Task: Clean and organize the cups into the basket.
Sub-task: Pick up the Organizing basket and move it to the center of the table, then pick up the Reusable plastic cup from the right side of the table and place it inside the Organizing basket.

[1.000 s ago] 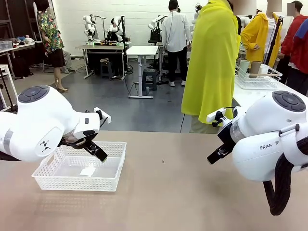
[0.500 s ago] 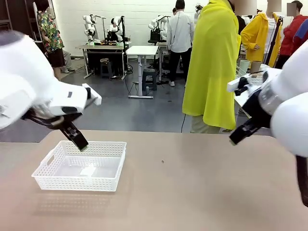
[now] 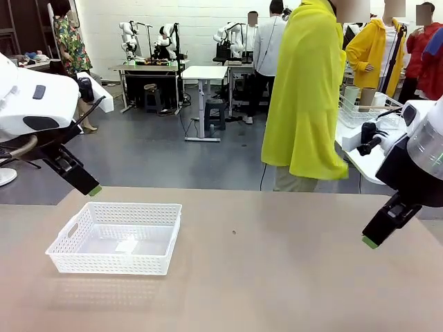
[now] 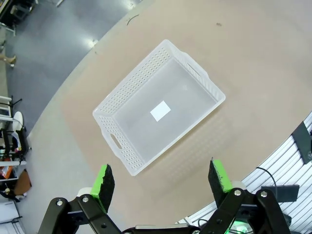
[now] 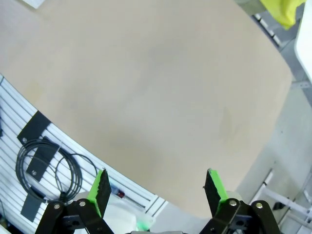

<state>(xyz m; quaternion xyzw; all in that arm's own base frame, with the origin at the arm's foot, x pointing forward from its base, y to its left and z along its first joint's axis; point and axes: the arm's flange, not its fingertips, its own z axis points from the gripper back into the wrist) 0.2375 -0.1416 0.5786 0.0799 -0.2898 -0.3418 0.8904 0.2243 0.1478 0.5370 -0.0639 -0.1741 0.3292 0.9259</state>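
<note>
The left tool (image 3: 92, 190) has pulled up out of the basket (image 3: 104, 263) and hangs past its far-left corner, jaws wide and empty. The basket sits empty on the counter (image 3: 277, 277). Well right of the basket, the right tool (image 3: 372, 241) has swung outward, also open. The cups (image 3: 367, 97) stand beyond it, so loading hasn't begun.

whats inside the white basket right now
Just a small white rectangular patch on the floor of the white lattice basket; nothing else is in it. The left wrist view looks straight down into it, so nothing inside is covered.
</note>
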